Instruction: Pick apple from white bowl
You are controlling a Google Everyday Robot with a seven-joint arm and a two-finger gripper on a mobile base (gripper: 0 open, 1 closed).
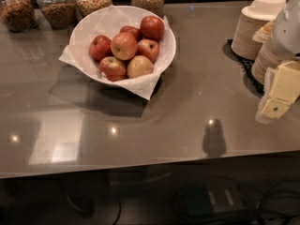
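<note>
Grey counter (187,121): white bowl (169,55) holds 7 apples (124,46), tool (279,95) at right.

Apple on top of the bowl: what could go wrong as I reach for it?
The apple touches the other apples, so a nudge could roll them. The gripper, far right beside the paper bowl stacks, could clip them setting off. Paper lining the white bowl may snag.

- gripper (280,96) at the right edge, cut off by it; covers part of the paper bowl stacks (253,29);
- jars (58,6) cropped by the top edge;
- apple (124,46) overlaps darker apples (99,47) beneath.
</note>
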